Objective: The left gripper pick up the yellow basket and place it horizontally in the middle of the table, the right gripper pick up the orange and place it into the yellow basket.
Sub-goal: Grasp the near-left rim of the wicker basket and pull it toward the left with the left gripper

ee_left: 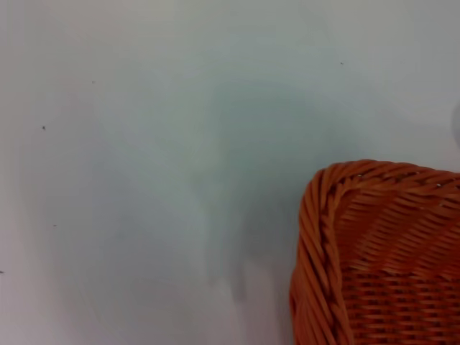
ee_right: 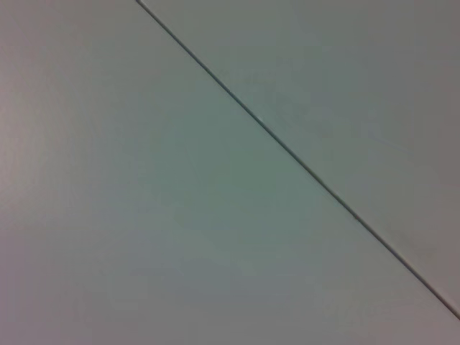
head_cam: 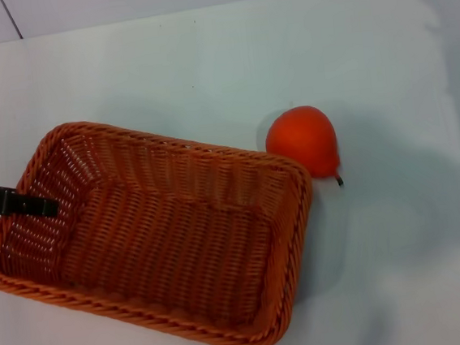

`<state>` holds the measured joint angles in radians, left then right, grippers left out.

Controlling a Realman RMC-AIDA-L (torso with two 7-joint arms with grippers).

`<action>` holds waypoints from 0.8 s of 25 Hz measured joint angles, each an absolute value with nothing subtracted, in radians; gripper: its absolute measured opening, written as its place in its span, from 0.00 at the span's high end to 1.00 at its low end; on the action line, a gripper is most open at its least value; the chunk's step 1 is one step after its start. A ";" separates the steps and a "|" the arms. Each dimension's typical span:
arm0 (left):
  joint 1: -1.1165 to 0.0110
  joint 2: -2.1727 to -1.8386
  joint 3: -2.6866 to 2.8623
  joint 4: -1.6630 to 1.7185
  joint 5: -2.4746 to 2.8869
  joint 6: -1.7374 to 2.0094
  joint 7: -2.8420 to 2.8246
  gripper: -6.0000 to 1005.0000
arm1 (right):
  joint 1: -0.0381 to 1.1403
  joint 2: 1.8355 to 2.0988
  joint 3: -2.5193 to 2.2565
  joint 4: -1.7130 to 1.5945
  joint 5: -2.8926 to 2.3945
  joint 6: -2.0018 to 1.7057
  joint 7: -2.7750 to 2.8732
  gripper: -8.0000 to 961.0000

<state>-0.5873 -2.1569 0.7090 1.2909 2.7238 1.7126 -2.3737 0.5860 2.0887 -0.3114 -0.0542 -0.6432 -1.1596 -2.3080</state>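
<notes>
Woven orange-brown wicker fills the lower left of the head view: the yellow basket (head_cam: 151, 237) sits on the table (head_cam: 203, 61), turned at a bit of an angle, open side up and nothing inside it. A slim black finger of the left gripper (head_cam: 14, 201) pokes in from the left edge and ends right at the basket's left short wall, just over the braided rim. Only that one bar shows, so I can't tell if the fingers are apart or pinched on the rim. The orange (head_cam: 303, 140) lies on the table on the far side of the basket from that finger, just beside the basket's far right corner, with its little dark stem pointing down toward the near edge. Touching the rim or only close to it, hard to say

Left wrist view: one rounded corner of the basket (ee_left: 374, 251) and plain tabletop (ee_left: 144, 144) around it, no fingers showing

Right wrist view: just a flat pale grey surface with a thin dark seam (ee_right: 287, 147) running diagonally across it. The right gripper doesn't show anywhere
</notes>
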 joint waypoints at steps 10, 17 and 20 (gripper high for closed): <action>-0.589 -2.154 0.733 1.259 2.724 1.712 -2.379 0.46 | 0.584 2.088 -0.323 -0.050 -0.644 -1.156 -2.290 0.02; -0.591 -2.158 0.734 1.266 2.724 1.713 -2.386 0.76 | 0.581 2.089 -0.341 -0.048 -0.644 -1.151 -2.285 0.02; -0.591 -2.159 0.733 1.266 2.723 1.712 -2.393 0.82 | 0.577 2.089 -0.344 -0.047 -0.644 -1.151 -2.284 0.02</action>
<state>-0.5905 -2.1591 0.7326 1.2663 2.7227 1.7116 -2.3935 0.5771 2.0891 -0.3442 -0.0475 -0.6443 -1.1508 -2.2844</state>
